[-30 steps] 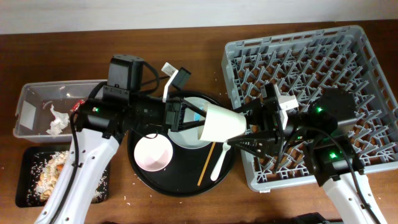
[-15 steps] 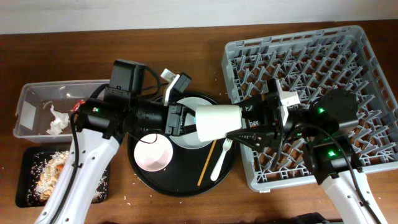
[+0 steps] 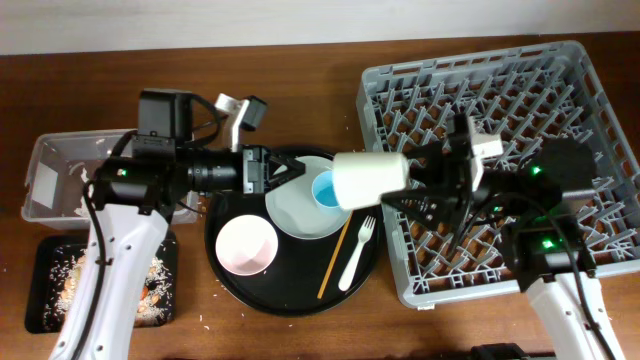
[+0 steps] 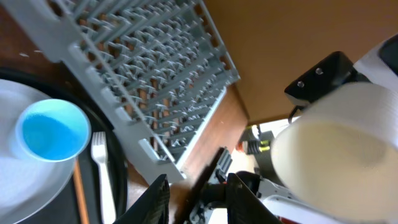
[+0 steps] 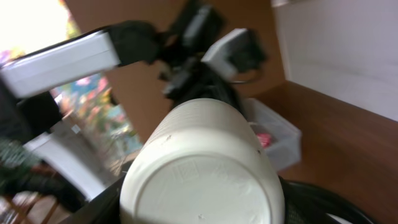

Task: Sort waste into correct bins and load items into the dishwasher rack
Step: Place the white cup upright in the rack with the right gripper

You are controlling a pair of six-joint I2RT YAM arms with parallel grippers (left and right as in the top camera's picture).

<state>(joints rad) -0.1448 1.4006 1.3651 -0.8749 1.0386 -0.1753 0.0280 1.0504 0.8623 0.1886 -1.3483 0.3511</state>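
Nearest on the left of the surface (image 3: 300, 70), the flat black tray (image 3: 32, 290) holds rice scraps (image 3: 60, 290), partly under the left arm. Round black tray (image 3: 290, 297) sits centre-near, carrying the pinkish bowl (image 3: 246, 246) upright on its near left, the wooden stick (image 3: 333, 256) and the white fork (image 3: 358, 250) lying side by side on its right, tines pointing far. Just beyond them the pale plate (image 3: 295, 215) has the light blue cup (image 3: 323, 188) standing upright on its right part. Above the plate's right edge the white cup (image 3: 365, 180) is off the surface and on its side, mouth to the left, base to the right, just left of the rack wall. Right gripper (image 3: 402, 183) jaws are clenched on its base end. Left gripper (image 3: 268, 170) is over the round tray's far left rim, jaws released, nothing between them, apart from the white cup. Farther left the clear tub (image 3: 45, 160) is half hidden by the left arm. Grey dishwasher rack (image 3: 560, 75) fills the right side out to the far edge; the right arm lies over it.
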